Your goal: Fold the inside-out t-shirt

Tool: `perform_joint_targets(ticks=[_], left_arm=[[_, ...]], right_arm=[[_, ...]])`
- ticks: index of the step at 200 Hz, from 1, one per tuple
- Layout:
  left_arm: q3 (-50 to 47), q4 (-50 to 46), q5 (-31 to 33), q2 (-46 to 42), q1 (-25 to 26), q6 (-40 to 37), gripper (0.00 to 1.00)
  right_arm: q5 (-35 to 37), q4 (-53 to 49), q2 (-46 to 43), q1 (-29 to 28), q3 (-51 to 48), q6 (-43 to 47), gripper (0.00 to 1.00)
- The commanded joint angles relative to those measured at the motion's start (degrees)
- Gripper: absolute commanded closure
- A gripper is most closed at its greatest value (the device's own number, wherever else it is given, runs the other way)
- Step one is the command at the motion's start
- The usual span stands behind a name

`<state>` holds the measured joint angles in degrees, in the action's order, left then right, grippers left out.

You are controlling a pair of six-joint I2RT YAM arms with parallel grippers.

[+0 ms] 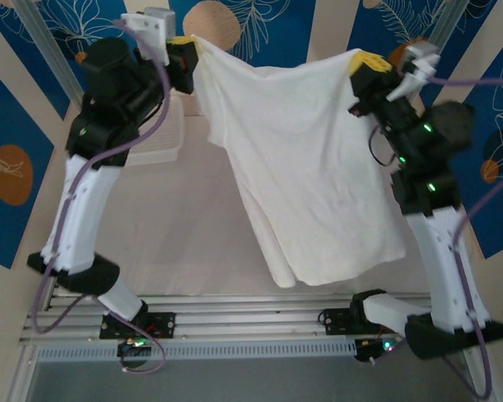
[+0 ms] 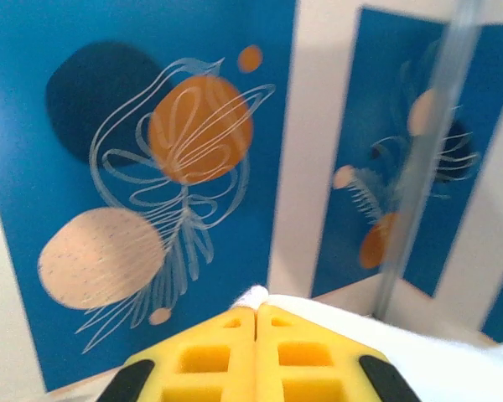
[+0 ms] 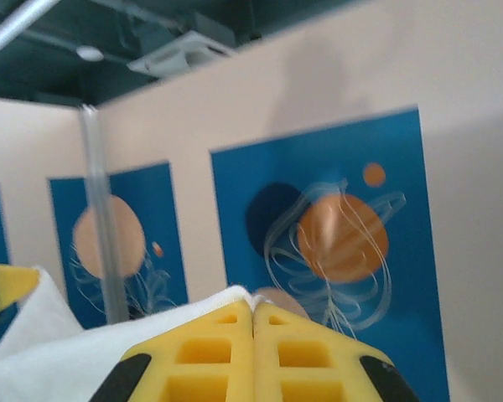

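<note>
Hanging between the two arms, the inside-out t-shirt (image 1: 306,159) is spreading like a banner above the table (image 1: 176,243). Its top edge is running across the far side, sagging a little in the middle. Its loose lower end is drooping toward the near edge, right of centre, and I cannot tell whether that end is touching the tabletop.

From its base at the near left corner, the left arm is rising steeply, bending at the elbow and reaching its wrist toward the far edge. The left gripper (image 1: 183,43) is clamping the cloth's upper left corner. In the left wrist view its yellow fingers (image 2: 210,356) are pressing flat together, with a small nub of white cloth poking out at their tips.

Mirroring it from the near right corner, the right arm is standing tall, with its wrist turning inward at the far right. The right gripper (image 1: 365,64) is pinching the opposite upper corner, jaws closing tight on a fold of white fabric.

Partly hidden behind the left arm, a white mesh basket (image 1: 163,134) is sitting toward the far left corner.
</note>
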<state>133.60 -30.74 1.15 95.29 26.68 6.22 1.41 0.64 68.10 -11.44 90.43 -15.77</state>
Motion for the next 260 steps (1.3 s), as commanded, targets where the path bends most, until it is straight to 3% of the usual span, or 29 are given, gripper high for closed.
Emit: perform_joint_targets(ticks=[1, 22, 27, 29, 36, 42, 52, 61, 80, 112, 176, 191, 209, 229, 260], left_arm=[[4.38, 0.51, 0.29, 9.28, -5.07, 3.27, 1.00], [12.84, -0.40, -3.07, 21.78, -8.70, 8.02, 1.00], [14.72, -0.10, -3.90, 24.71, -9.33, 8.74, 1.00], [15.39, 0.07, -4.32, 26.03, -9.55, 8.86, 0.99], [18.40, 0.21, -5.19, 29.94, -10.18, 9.24, 0.75], [21.31, -0.32, -5.44, 32.76, -10.51, 9.35, 0.53], [25.25, -1.63, -6.44, 35.81, -11.03, 9.55, 0.25], [26.14, -2.28, -7.64, 36.09, -11.38, 10.10, 0.13], [23.98, -3.04, -9.13, 32.72, -11.48, 9.44, 0.07], [10.22, -3.35, -16.49, 21.28, -10.83, 8.92, 0.06], [-43.12, 12.24, -27.49, -14.84, 0.46, -5.94, 0.01], [-53.19, 10.26, -30.20, -21.40, 4.68, -16.55, 0.01], [-63.45, 5.56, -28.29, -27.83, 10.18, -26.50, 0.01], [-72.46, 4.08, -26.47, -32.36, 14.08, -30.84, 0.01], [-78.32, 0.94, -24.11, -33.21, 16.00, -37.56, 0.01]], right_arm=[[2.54, -0.65, 8.77, 2.12, -0.69, -0.74, 1.00], [1.05, 1.65, 18.09, 4.53, 0.18, -3.87, 1.00], [0.22, 1.97, 20.44, 4.95, 0.90, -3.84, 0.87], [-0.37, 1.94, 21.25, 5.07, 1.33, -3.79, 0.77], [-2.46, 0.66, 24.47, 5.56, 3.60, -3.81, 0.46], [-4.14, -2.44, 26.93, 6.06, 6.98, -4.42, 0.26], [-6.13, -10.14, 30.10, 6.81, 13.33, -4.84, 0.11], [-6.97, -16.75, 31.82, 7.47, 18.52, -3.95, 0.05], [-9.27, -24.91, 32.10, 8.81, 22.67, -3.17, 0.03], [-13.54, -30.75, 26.12, 10.40, 15.80, -7.11, 0.04], [-12.74, -23.04, -0.99, 9.44, -32.60, -26.88, 0.09], [-13.47, -26.49, -4.81, 6.41, -40.56, -30.05, 0.12], [-12.43, -34.22, -6.49, 0.47, -46.31, -31.06, 0.17], [-11.77, -38.44, -4.47, -5.96, -51.10, -32.45, 0.29], [-10.88, -38.02, 2.52, -15.82, -51.68, -34.16, 0.33]])
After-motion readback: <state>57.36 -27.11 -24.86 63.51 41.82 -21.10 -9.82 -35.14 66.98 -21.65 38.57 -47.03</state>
